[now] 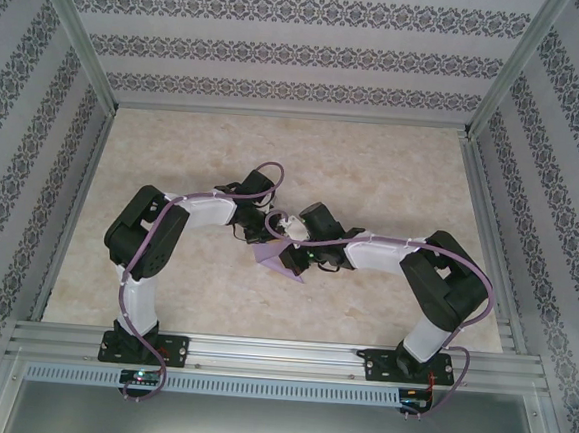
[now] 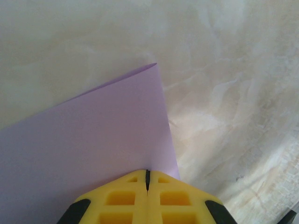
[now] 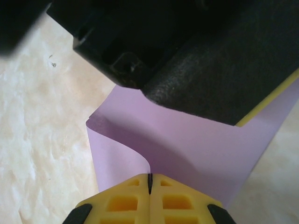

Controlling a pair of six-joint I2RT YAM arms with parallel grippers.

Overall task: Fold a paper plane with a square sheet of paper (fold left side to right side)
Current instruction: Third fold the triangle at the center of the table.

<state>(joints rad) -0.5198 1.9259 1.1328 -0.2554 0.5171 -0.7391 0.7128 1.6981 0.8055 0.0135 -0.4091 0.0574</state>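
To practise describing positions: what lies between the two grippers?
The purple paper: it curls out of the shut right gripper and reaches the left gripper beyond, as the right wrist view shows.

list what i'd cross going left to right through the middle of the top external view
patterned left wall → left arm → lilac sheet of paper → right arm → patterned right wall

Pale marbled tabletop [image 1: 392,185], lilac paper sheet [image 1: 272,259] near its middle — one edge curled upward
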